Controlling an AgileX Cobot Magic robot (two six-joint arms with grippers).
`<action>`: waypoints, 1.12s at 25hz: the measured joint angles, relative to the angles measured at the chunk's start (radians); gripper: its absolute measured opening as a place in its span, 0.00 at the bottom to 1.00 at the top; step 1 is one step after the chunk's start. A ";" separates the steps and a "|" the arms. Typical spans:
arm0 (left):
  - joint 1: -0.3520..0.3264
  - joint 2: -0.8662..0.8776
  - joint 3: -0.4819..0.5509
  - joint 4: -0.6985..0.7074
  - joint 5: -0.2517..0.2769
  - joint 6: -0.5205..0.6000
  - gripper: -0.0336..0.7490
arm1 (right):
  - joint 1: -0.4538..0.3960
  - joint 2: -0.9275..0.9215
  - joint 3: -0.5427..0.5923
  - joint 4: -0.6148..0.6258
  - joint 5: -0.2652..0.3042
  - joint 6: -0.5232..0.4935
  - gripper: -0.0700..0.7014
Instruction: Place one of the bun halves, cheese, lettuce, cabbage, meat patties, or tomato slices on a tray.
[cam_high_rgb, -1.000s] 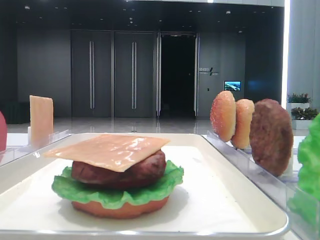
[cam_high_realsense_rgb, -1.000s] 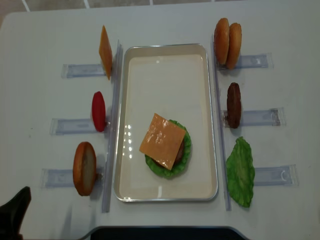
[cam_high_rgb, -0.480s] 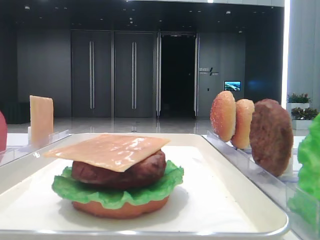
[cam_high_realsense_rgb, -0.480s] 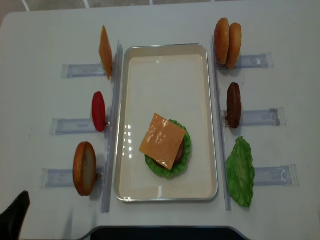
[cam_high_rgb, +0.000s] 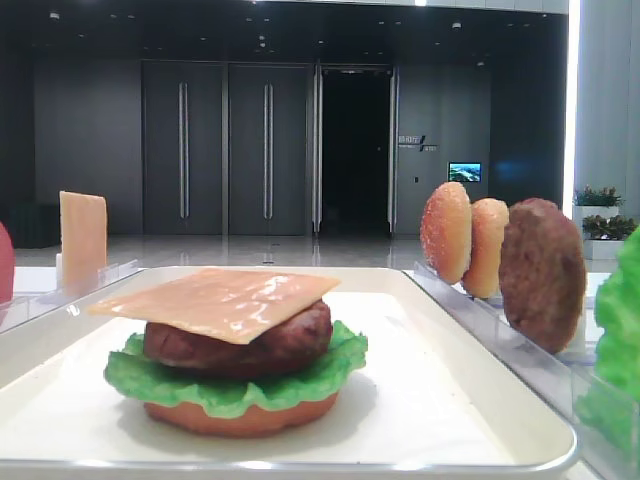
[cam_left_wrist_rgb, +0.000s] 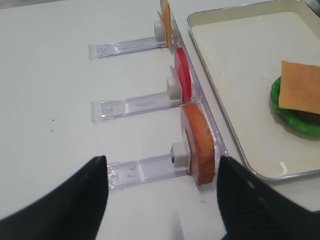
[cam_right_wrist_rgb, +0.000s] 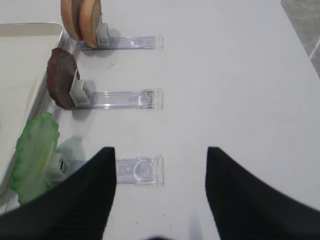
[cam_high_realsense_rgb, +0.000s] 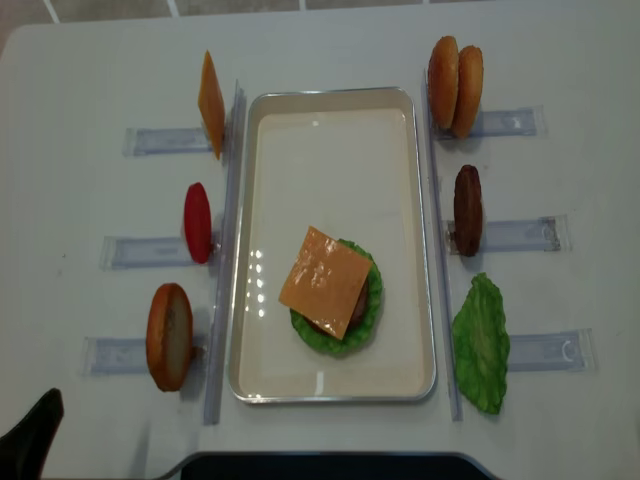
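On the cream tray (cam_high_realsense_rgb: 330, 130) sits a stack: bun half (cam_high_rgb: 240, 420), lettuce (cam_high_rgb: 235, 385), meat patty (cam_high_rgb: 240, 345), and a cheese slice (cam_high_realsense_rgb: 325, 270) on top. My left gripper (cam_left_wrist_rgb: 161, 165) is open and empty, well above the table's near left corner, just short of a bun half (cam_left_wrist_rgb: 199, 142) standing in its rack. In the overhead view only one of its fingers (cam_high_realsense_rgb: 30, 440) shows. My right gripper (cam_right_wrist_rgb: 160, 150) is open and empty above the bare table, to the right of the rack holding a lettuce leaf (cam_right_wrist_rgb: 35, 155).
The left racks hold a cheese slice (cam_high_realsense_rgb: 211, 104), a tomato slice (cam_high_realsense_rgb: 197, 222) and a bun half (cam_high_realsense_rgb: 169, 336). The right racks hold two bun halves (cam_high_realsense_rgb: 455, 86), a patty (cam_high_realsense_rgb: 467, 210) and lettuce (cam_high_realsense_rgb: 481, 343). Clear rails run along both long sides of the tray.
The left gripper's finger has slid slightly toward the near edge in the overhead view. Nothing else has moved.
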 joint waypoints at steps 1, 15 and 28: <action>0.000 0.000 0.000 0.005 0.000 -0.010 0.70 | 0.000 0.000 0.000 0.000 0.000 0.000 0.62; 0.000 0.000 0.001 0.114 -0.003 -0.164 0.70 | 0.000 0.000 0.000 0.000 0.000 0.000 0.62; 0.000 0.000 0.001 0.132 -0.006 -0.169 0.70 | 0.000 0.000 0.000 0.000 0.000 0.000 0.62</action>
